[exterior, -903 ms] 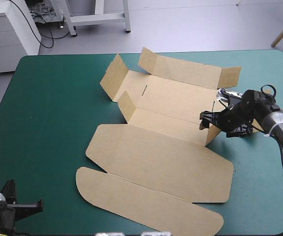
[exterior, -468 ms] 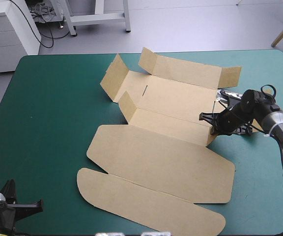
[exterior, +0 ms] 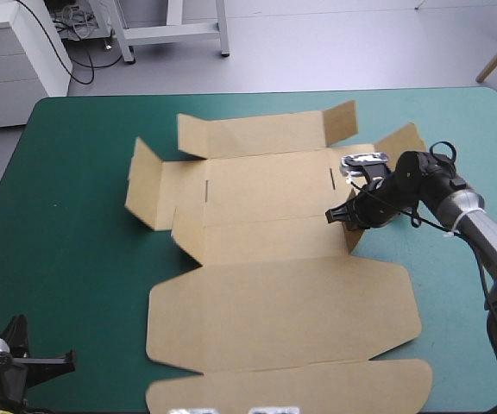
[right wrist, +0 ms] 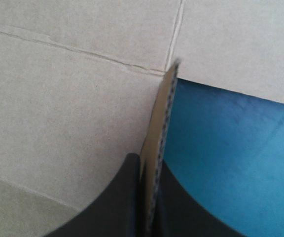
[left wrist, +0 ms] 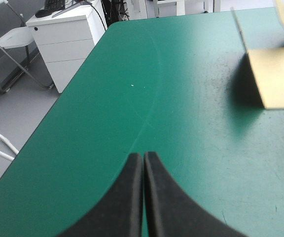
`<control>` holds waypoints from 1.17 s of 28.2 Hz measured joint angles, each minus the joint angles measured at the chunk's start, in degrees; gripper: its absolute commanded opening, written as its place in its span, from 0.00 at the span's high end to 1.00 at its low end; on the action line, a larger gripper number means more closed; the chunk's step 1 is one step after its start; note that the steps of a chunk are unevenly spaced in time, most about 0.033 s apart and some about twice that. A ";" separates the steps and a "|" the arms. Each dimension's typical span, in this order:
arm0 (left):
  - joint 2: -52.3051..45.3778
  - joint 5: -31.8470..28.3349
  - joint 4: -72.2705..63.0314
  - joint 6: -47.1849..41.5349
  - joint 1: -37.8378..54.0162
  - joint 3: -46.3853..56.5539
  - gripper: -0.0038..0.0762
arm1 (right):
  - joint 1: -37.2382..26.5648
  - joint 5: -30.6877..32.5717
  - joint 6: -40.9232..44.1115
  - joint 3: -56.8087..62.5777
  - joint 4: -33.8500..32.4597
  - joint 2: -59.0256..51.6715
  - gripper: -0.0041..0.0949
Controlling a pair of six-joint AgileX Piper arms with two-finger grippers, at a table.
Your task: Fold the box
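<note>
One brown box (exterior: 274, 285) lies open in the middle of the teal-green table (exterior: 76, 172), with some flaps standing up. There are two grippers. The right gripper (exterior: 342, 216) pinches one raised flap (right wrist: 164, 113) at the box's right side. The left gripper (left wrist: 143, 197) is squeezed together on nothing, over bare table by the near-left corner

Matt, corrugated brown board box (exterior: 274, 293)
</note>
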 measured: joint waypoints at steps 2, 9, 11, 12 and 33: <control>0.00 0.00 0.00 0.00 0.00 0.00 0.96 | 2.07 1.32 -6.57 -2.45 0.00 1.19 0.96; 0.00 0.00 0.00 0.00 0.00 0.00 0.96 | 8.04 3.46 -21.54 -12.39 -2.01 7.97 0.98; 0.00 0.00 0.00 0.13 0.00 0.00 0.96 | 9.36 3.77 -24.58 -15.37 -4.50 10.40 0.98; 0.00 -0.05 0.00 0.18 0.00 0.00 0.96 | 10.10 3.93 -26.07 -17.06 -6.07 11.76 0.98; 0.00 -0.05 0.00 0.16 0.00 0.00 0.96 | 18.42 1.01 -53.60 -34.22 -12.52 25.35 0.98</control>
